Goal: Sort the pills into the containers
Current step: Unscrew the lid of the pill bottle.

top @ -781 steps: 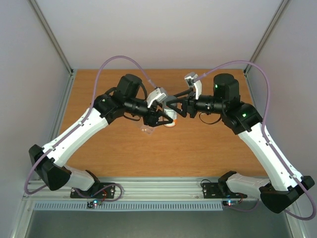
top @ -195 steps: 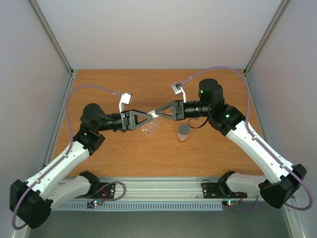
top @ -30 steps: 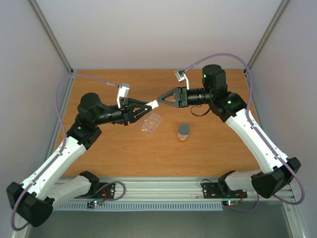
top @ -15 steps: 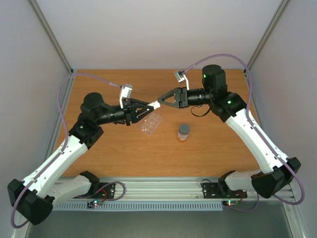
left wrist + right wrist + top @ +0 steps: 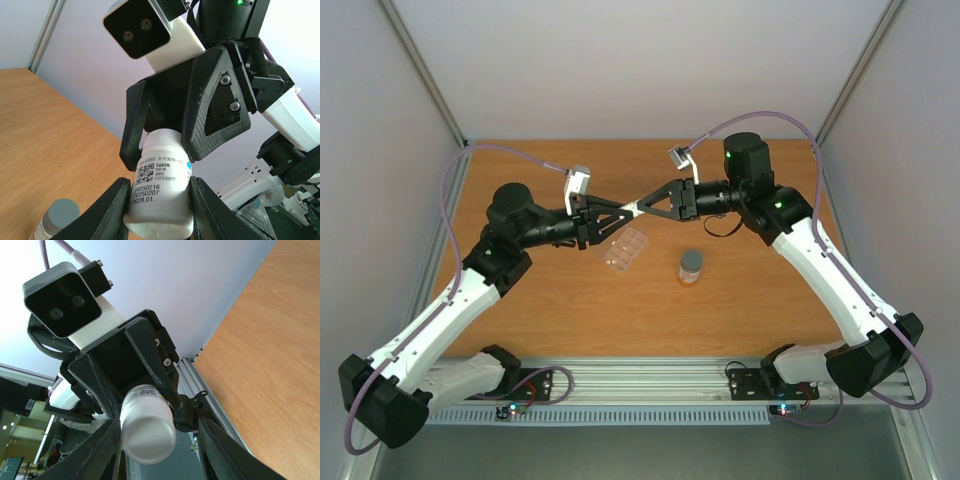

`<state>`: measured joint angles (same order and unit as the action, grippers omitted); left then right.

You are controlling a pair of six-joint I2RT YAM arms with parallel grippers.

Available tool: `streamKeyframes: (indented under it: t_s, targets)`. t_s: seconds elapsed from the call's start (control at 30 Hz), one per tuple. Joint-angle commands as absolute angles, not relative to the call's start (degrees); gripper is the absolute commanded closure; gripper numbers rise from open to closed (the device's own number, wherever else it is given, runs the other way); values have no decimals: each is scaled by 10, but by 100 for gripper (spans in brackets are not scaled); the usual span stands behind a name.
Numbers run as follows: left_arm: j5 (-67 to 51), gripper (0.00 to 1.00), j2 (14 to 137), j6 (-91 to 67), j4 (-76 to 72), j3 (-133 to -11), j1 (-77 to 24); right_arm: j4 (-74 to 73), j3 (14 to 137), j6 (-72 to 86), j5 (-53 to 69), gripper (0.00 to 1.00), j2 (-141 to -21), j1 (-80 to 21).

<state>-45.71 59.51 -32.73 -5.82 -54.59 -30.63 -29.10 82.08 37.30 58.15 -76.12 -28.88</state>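
My left gripper (image 5: 624,212) is shut on the body of a white pill bottle (image 5: 633,208), held in the air over the table's middle. In the left wrist view its fingers (image 5: 112,207) press both sides of the labelled bottle (image 5: 162,190). My right gripper (image 5: 644,205) faces it from the right, and its jaws stand round the bottle's capped end (image 5: 147,432). They are open, with a gap showing on one side. The clear pill box (image 5: 625,248), with its containers, lies on the table below. No pills show.
A small bottle with a grey cap (image 5: 691,266) stands upright on the wooden table (image 5: 750,300), right of the pill box. It also shows at the lower left of the left wrist view, as the grey-capped bottle (image 5: 59,220). Walls and frame posts enclose the table.
The left gripper has carried the white bottle a little up and to the left. The right gripper has come slightly left, so its jaws now surround the cap end. Both grippers' openings have narrowed.
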Motion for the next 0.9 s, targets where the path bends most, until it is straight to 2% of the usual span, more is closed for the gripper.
streamKeyframes:
  t_s: [0.0, 0.23, 0.4, 0.57, 0.87]
  targets:
    - [-460, 100, 602, -318, -94, -564, -309, -290, 822, 373, 595, 57, -769, -291]
    - [-463, 100, 608, -316, -94, -561, -310, -275, 824, 382, 595, 63, -773, -291]
    - [-459, 100, 610, -312, -93, -561, -310, -277, 828, 376, 600, 84, -780, -291]
    - [-464, 100, 614, -323, -115, -556, -309, -307, 835, 337, 588, 98, -783, -291]
    - [-564, 100, 658, -516, -312, -528, -296, -315, 831, 150, 594, 98, -742, -290]
